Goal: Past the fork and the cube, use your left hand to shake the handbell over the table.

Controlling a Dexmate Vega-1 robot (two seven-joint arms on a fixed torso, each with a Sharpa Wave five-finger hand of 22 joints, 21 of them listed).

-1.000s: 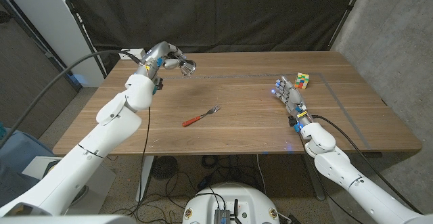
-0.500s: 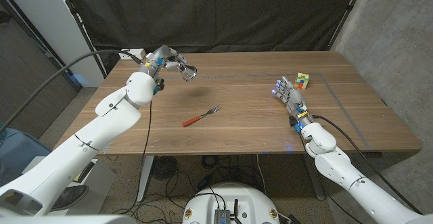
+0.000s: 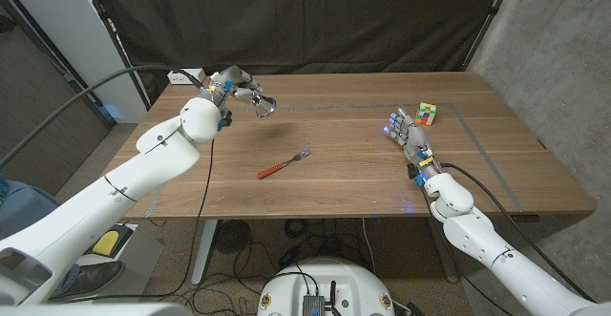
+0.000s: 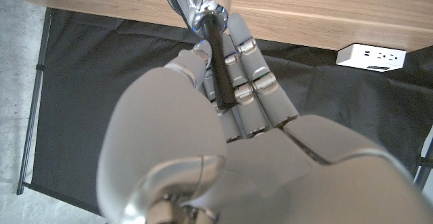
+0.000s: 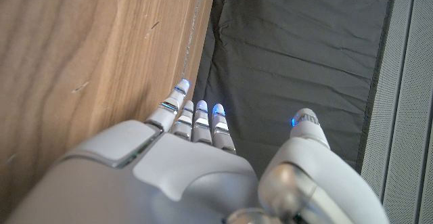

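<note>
Left hand (image 3: 229, 83) shakes the bell (image 3: 263, 103) above the table's (image 3: 344, 163) far left, well beyond the fork (image 3: 284, 166).
To shake it well, keep the fingers (image 4: 247, 82) curled tight on the black handle and swing from the wrist, with the bell clear of the wood and well left of the cube (image 3: 426, 114). The bell is small, shiny metal, its mouth tilted down toward the fork. The right hand (image 3: 408, 136) holds nothing, fingers straight and slightly apart, just beside the cube.
</note>
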